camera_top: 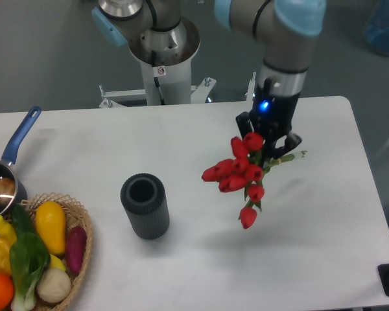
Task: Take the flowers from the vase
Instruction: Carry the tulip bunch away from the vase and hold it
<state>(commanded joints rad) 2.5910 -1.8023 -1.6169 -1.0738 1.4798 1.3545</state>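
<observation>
Camera view, nearest edge first: at your lower left you see a wicker basket [82, 259] holding toy vegetables [32, 256], among them a yellow pepper, a purple piece, a leafy green and an orange one at the corner. Just behind it a pot [1, 188] with a blue handle sits at the left edge of the table [181, 272]. A little right of the basket stands the vase [144, 205], upright, its round mouth open and nothing in it.

Right of the vase and well apart from it, the flowers [242, 173] hang in the air above the tabletop, out of the vase altogether. You see the red buds fanning leftward and downward, one bud dangling lowest, and green stem ends poking out to the right.

Above them the gripper [270, 139] is clamped on the stems, its fingers closed around the bunch, a blue light glowing on its body. Farther back, the arm's base [162, 52] stands behind the table.
</observation>
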